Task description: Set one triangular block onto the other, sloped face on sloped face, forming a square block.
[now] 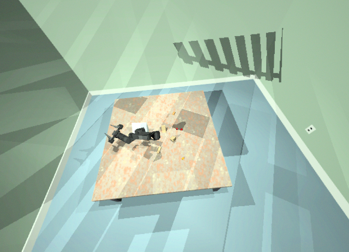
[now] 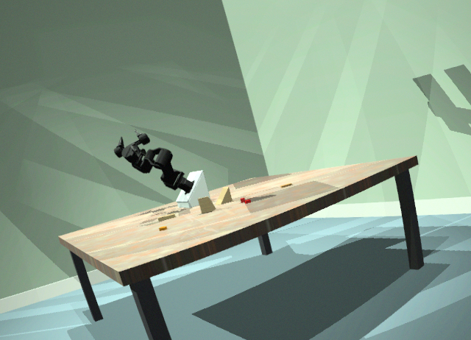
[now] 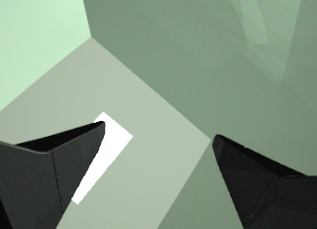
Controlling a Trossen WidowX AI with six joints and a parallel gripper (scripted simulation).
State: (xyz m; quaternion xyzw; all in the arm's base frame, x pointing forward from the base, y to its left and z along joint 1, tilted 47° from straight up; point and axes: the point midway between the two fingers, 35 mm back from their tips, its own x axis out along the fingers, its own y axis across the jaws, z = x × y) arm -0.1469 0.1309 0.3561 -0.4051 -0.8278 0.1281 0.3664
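Observation:
A tan wedge block (image 1: 163, 128) (image 2: 225, 196) stands on the table near the white body, its sloped side showing in the exterior view. A second tan block (image 1: 172, 138) (image 2: 206, 204) stands a short way from it, not touching; its exact shape is hard to tell. A third tan piece (image 1: 158, 149) (image 2: 166, 217) lies low and long, apart from both; I cannot tell whether it is triangular. My gripper (image 1: 107, 129) (image 2: 128, 134) (image 3: 160, 134) is open and empty, raised high at the table's left side in the top view, far from the blocks.
A white sloped body (image 1: 139, 126) (image 2: 194, 188) stands by the arm. Small red pieces (image 1: 181, 129) (image 2: 247, 201) lie near the tan blocks. One small orange piece (image 1: 173, 113) (image 2: 285, 185) and another orange piece (image 1: 182, 158) (image 2: 163, 228) lie farther out on opposite sides.

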